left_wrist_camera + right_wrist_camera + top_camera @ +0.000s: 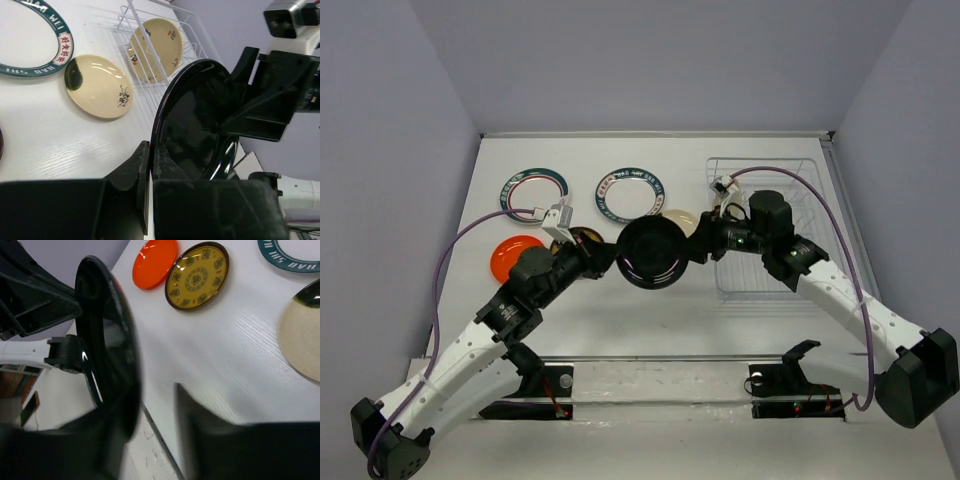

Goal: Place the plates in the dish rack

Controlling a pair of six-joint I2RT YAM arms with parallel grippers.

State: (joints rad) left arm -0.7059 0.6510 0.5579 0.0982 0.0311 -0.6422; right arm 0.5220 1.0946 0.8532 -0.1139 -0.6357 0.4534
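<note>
The black plate (652, 252) is held at a tilt above the table's middle. My left gripper (605, 256) is shut on its left rim, which the left wrist view (151, 147) shows pinched between the fingers. My right gripper (701, 247) is at the plate's right rim with its jaws apart. In the right wrist view (152, 400) the black plate (105, 340) lies against the left finger. The white wire dish rack (798, 180) stands at the right. It holds one cream plate (155, 47).
On the table lie two green-rimmed plates (534, 192) (629, 193), an orange plate (515, 256), an amber plate (197, 276) and a second cream plate (97, 85) left of the rack. The table's front edge runs just behind the arm bases.
</note>
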